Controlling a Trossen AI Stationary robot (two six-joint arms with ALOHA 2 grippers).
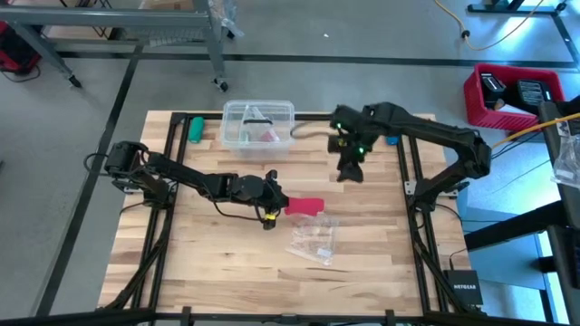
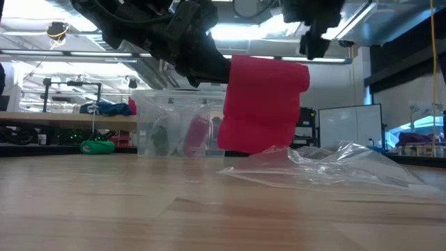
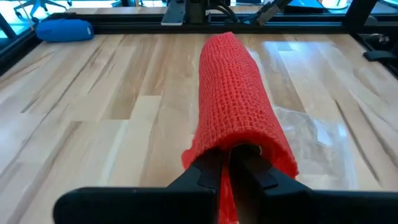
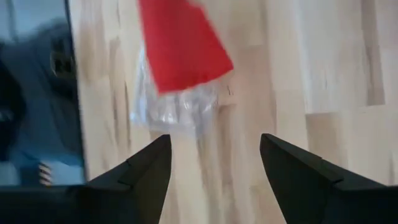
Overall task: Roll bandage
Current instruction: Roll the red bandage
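Wooden table [image 1: 181, 263] fills the middle of the high view, both arms over it

Left arm reaches from the table's left side toward centre. Left gripper [image 1: 272, 204] has its fingers [image 3: 208, 177] pinched nearly together on one end of the bandage [image 1: 304, 206], a strip of red fabric caught in the narrow gap between them. Same grip from the left wrist view: left gripper [image 3: 228, 169] closed on the near end, bandage [image 3: 233, 93] extending straight away from it as a loose red mesh tube

Right arm comes in from the table's right side, right gripper [image 1: 350, 168] above the table just behind and right of the bandage, not touching it. Right wrist view shows its fingers [image 4: 140, 174] spread wide with nothing between them, bandage [image 4: 180, 43] and wrapper below

Clear plastic box [image 1: 257, 124] sits at the back of the table, centre-left, some red and green items inside. Low view puts it behind the bandage [image 2: 261, 104]

Bandage is held off the tabletop near the table's centre; in the low view it hangs as a draped red roll with its lower edge close to or touching the crumpled clear plastic wrapper [image 2: 334, 164], can't tell which. Wrapper [image 1: 313, 240] lies flat on the table just in front of the bandage

Green roll [image 1: 194, 129] lies at the back left, beside the box
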